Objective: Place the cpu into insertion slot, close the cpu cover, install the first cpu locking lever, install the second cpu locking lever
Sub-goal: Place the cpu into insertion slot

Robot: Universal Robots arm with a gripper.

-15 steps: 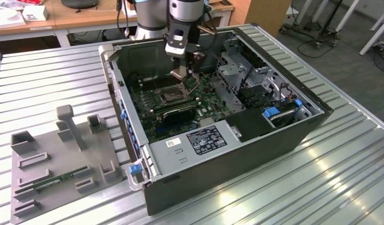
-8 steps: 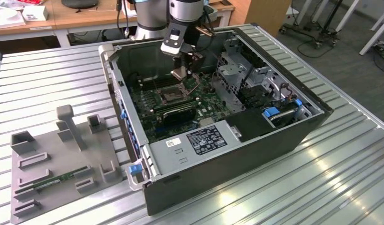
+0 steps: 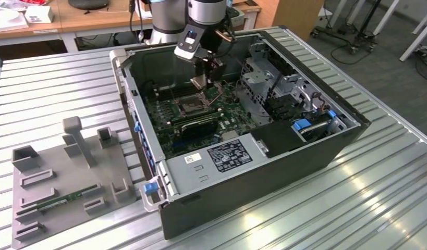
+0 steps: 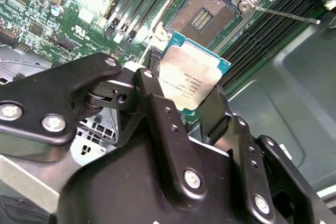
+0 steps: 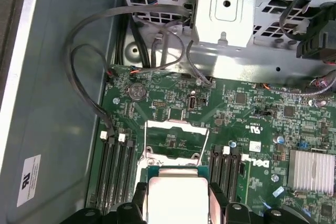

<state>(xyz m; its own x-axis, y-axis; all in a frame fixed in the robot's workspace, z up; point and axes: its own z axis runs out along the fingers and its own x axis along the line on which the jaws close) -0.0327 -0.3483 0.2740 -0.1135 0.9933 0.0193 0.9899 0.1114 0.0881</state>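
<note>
My gripper (image 4: 185,94) is shut on the cpu (image 4: 191,77), a thin square chip with a pale metal face, pinched by two opposite edges. It hangs tilted above the motherboard, a short way from the insertion slot (image 4: 203,17), which lies open with its contact field bare. In the first wrist view the cpu (image 5: 177,199) sits between the fingers, and the cpu cover (image 5: 176,125), a silvery frame, stands raised just past it. A thin locking lever (image 4: 286,14) sticks out beside the slot. In the exterior view the gripper (image 3: 201,82) hovers inside the case above the slot (image 3: 188,108).
The open computer case (image 3: 317,156) lies on a ribbed metal table (image 3: 380,208). Memory slots (image 5: 116,174) flank the socket, and loose cables (image 5: 89,77) and a drive cage (image 5: 226,9) lie beyond. A grey fixture (image 3: 67,182) with a green memory stick (image 3: 67,199) stands at the exterior view's left.
</note>
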